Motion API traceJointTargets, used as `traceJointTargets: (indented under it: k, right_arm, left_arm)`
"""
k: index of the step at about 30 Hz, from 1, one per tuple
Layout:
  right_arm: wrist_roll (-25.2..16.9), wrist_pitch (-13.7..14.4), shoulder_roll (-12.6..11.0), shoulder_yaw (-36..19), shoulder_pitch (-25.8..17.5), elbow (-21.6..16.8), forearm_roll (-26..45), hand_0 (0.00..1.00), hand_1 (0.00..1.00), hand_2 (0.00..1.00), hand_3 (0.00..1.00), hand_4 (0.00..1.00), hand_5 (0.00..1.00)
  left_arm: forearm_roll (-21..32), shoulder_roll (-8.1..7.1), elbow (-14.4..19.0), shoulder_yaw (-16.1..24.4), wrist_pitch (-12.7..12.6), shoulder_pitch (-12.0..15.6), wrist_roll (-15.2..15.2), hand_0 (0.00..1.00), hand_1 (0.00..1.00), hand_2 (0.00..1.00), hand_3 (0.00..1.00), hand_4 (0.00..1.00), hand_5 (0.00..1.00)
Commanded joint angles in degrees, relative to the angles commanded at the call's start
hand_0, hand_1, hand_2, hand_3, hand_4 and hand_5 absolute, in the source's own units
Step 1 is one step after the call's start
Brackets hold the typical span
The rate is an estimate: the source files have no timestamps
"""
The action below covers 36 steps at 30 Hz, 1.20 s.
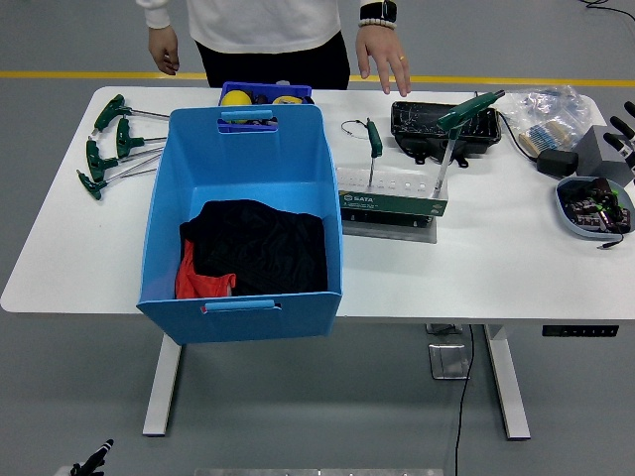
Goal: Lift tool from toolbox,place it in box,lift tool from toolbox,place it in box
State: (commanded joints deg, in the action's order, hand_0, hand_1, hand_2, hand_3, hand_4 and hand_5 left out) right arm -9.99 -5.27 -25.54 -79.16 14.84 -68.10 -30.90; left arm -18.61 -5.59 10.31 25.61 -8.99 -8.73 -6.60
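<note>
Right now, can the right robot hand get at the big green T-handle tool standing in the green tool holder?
Probably yes. The right robot hand sits at the table's right edge; the big green T-handle tool stands upright in the green tool holder, handle clear above.

Tool stand (391, 203): green block with white print on its front, sitting on a grey base at the middle of the table, just right of the blue box.
Small tool (373, 147): green handle, thin metal shaft, standing upright in the left end of the stand.
Large tool (454, 127): green T-shaped handle tilted up to the right, metal shaft planted in the right end of the stand.
Blue box (241, 297): big open plastic bin with handle slots, near the table's front edge, left of centre.
Box contents: black cloth (260, 246) bunched on the bottom, a red piece (198, 283) at its near left corner.
Loose tools (111, 147): several green T-handled drivers lying flat on the far left of the table, shafts pointing right, toward the box.
</note>
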Motion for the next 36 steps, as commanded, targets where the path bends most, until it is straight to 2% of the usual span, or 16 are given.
traceJointTargets:
  k: [20, 26, 30, 31, 36]
  right_arm:
    - [0.08, 1.85, -0.6, -0.39, 0.27, -0.73, -2.3, 0.879, 0.826, 0.889, 0.962, 0.998, 0.988]
    - [-0.32, 3.24, -1.69, -0.26, 0.92, -0.67, -6.81, 0.878, 0.826, 0.889, 0.961, 0.998, 0.979]
    - [-1.42, 5.71, -2.89, -0.25, 1.66, -0.31, -14.33, 0.878, 0.826, 0.889, 0.961, 0.998, 0.979]
    - [-1.72, 6.62, -3.18, -0.22, 1.84, -0.14, -16.46, 0.88, 0.83, 0.882, 0.927, 0.998, 0.936]
    - [-2.98, 16.39, -4.89, 0.58, 3.57, 2.9, -28.58, 0.88, 0.83, 0.882, 0.927, 0.998, 0.936]
  left_arm:
    - [-1.85, -0.22, 0.0, 1.16, 0.11, 0.14, 0.58, 0.771, 0.811, 0.818, 0.783, 0.795, 0.779]
    - [-2.39, -0.26, 0.0, 1.46, 0.15, 0.14, 0.76, 0.771, 0.808, 0.815, 0.782, 0.793, 0.775]
    - [-2.54, -0.3, 0.0, 1.54, 0.14, 0.12, 0.8, 0.771, 0.808, 0.815, 0.782, 0.793, 0.775]
    - [-2.6, -0.33, 0.0, 1.56, 0.15, 0.12, 0.8, 0.771, 0.803, 0.813, 0.781, 0.793, 0.775]
    - [-3.32, -0.39, 0.0, 2.23, 0.08, 0.01, 0.93, 0.771, 0.803, 0.813, 0.781, 0.793, 0.775]
